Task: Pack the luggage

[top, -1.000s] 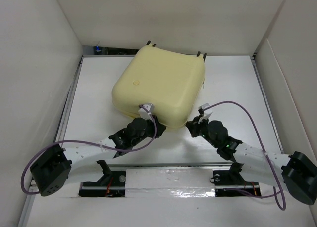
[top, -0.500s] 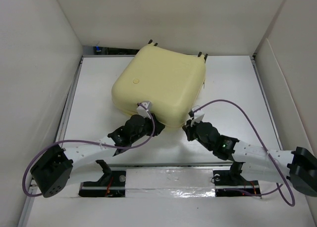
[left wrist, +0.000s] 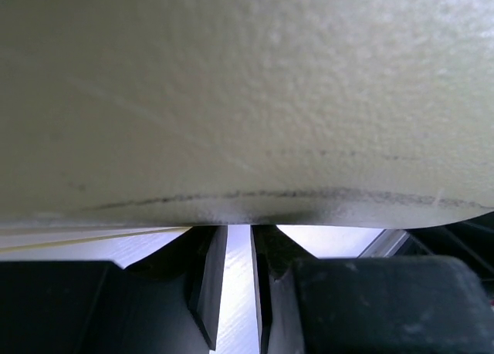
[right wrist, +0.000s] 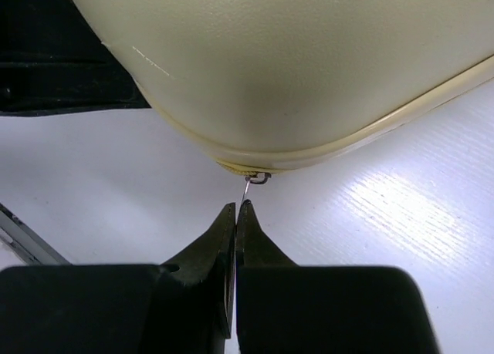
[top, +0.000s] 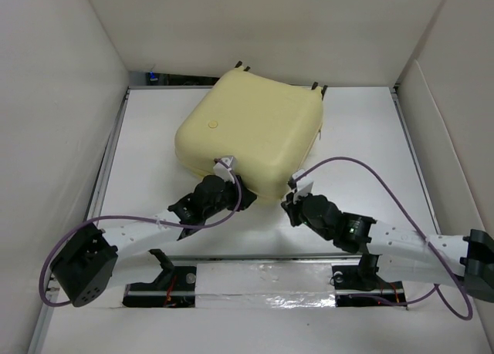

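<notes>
The luggage (top: 247, 130) is a pale yellow hard-shell case lying shut on the white table, wheels toward the back. My left gripper (top: 229, 177) is at its near edge; in the left wrist view the shell (left wrist: 247, 92) fills the upper part of the frame. The left gripper (left wrist: 239, 234) has its jaws a narrow gap apart, with only table showing between them and the tips hidden under the shell. My right gripper (top: 296, 197) is at the near right corner. In the right wrist view it (right wrist: 236, 207) is shut on the thin metal zipper pull (right wrist: 248, 188) hanging from the luggage (right wrist: 309, 61) seam.
White walls box in the table (top: 363, 138) on the left, back and right. Purple cables (top: 363, 165) loop over both arms. A metal rail (top: 262, 281) runs along the near edge by the arm bases. The left arm's dark body (right wrist: 62, 61) shows beside the case.
My right gripper has slid left and nearer along the luggage's front edge, still pinching the zipper pull. The left gripper has barely moved.
</notes>
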Motion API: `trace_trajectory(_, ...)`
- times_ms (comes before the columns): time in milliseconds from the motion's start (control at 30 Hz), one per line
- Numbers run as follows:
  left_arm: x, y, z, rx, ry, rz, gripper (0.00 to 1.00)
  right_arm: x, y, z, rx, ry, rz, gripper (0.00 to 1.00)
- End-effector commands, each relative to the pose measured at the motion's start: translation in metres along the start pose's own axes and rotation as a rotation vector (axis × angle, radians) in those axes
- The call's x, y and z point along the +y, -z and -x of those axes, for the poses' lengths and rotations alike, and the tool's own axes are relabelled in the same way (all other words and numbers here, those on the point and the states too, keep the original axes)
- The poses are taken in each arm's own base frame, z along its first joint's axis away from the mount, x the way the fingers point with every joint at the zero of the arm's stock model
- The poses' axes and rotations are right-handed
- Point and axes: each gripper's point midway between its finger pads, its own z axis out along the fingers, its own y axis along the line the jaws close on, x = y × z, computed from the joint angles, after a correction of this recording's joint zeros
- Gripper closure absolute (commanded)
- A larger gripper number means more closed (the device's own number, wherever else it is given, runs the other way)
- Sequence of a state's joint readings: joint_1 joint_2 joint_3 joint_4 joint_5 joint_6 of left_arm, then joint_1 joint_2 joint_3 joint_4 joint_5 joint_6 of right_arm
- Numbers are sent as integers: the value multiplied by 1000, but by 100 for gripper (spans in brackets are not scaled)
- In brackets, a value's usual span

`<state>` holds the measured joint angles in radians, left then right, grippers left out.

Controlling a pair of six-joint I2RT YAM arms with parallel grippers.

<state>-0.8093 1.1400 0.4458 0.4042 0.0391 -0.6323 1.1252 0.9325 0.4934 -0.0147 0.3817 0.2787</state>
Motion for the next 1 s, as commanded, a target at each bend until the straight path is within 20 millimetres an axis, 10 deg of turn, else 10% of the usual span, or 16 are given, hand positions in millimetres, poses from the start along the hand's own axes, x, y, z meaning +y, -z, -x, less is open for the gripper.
trace_trajectory(0,-29,-10,111,-381,85,-35,84,128,25,14,-3,-84,558,100)
trace_trajectory(233,-45,-19,108,-345,64,-74,84,183,-12,42,-97,-174,566,100)
trace_trajectory(367,-38,-16,106,-337,45,-35,74,159,-23,54,-174,-237,423,100)
trace_trajectory(500,-4,9,102,-366,52,70,31,121,-17,35,-152,-232,305,100)
trace_trajectory(800,87,56,107,-483,216,284,33,84,-1,18,-121,-249,250,100)
trace_trajectory(967,99,52,124,-520,237,291,33,86,4,20,-120,-255,267,100)
